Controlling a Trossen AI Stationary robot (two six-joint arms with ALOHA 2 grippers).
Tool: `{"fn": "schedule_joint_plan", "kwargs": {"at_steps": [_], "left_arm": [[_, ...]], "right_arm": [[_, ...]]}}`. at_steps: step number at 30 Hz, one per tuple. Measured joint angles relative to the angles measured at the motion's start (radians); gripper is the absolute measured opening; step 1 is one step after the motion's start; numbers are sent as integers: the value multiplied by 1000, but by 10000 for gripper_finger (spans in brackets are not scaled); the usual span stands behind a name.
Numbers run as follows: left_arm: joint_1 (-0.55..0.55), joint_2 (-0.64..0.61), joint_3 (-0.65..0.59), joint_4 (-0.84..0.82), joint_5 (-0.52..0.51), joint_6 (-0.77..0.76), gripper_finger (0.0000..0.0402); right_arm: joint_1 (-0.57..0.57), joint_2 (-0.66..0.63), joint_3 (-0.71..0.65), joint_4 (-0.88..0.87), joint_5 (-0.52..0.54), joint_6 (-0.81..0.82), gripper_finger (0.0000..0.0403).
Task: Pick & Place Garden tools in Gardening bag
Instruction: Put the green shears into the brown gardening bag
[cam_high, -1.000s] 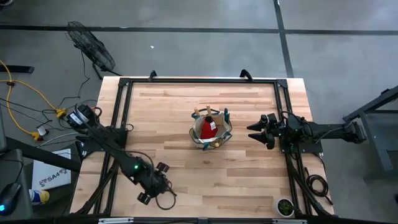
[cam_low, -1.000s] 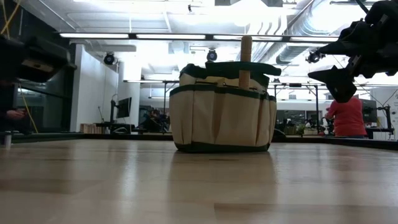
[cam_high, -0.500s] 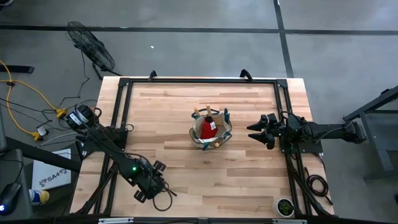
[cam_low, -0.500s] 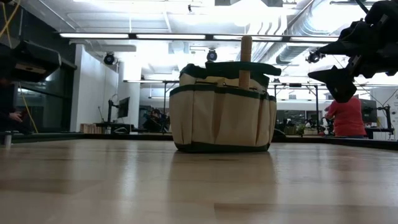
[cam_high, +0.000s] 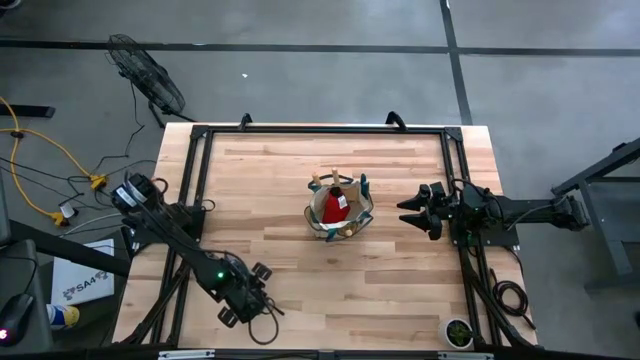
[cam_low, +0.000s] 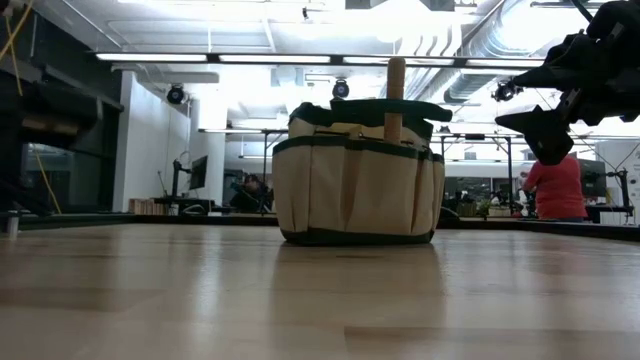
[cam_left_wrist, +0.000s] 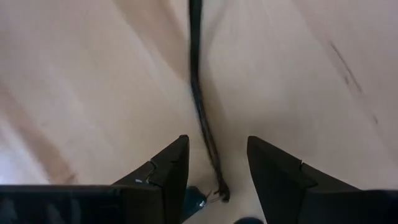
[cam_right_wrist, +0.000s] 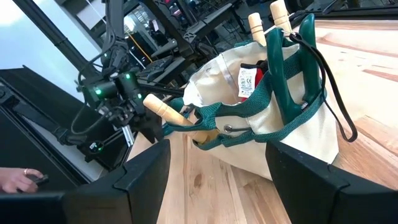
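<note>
Wooden tabletop (cam_high: 270, 200) carries the gardening bag (cam_high: 338, 208) centrally, nearer the part-open right tool (cam_high: 407, 212); left tool (cam_high: 262, 274), part-open too, empty.

Overhead looks straight down, low looks level across the table; both share the bag (cam_high: 338, 209).

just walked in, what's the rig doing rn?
Nothing is being handled. The gardening bag stands mid-table with the garden tools and a red item already in it, wooden handles sticking up. The right gripper hangs open beside the bag, facing it. The left gripper is open and empty near the table's front-left corner.
</note>
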Motion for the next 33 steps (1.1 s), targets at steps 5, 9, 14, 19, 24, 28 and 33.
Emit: {"fn": "schedule_joint_plan", "kwargs": {"at_steps": [5,9,14,19,24,28,33], "left_arm": [[0,52,5,8,7,-25,156],[0,69,5,10,23,-34,156],[0,71,4,9,24,-34,147],[0,73,2,9,37,-84,111],[0,74,2,10,38,-166,69],[0,75,1,10,40,-174,41],[0,75,0,11,41,-174,14]], "right_arm": [[0,0,0,0,0,0,256],[0,0,0,0,0,0,256],[0,0,0,0,0,0,256],[0,0,0,0,0,0,256],[0,0,0,0,0,0,256],[0,0,0,0,0,0,256],[0,0,0,0,0,0,256]]}}
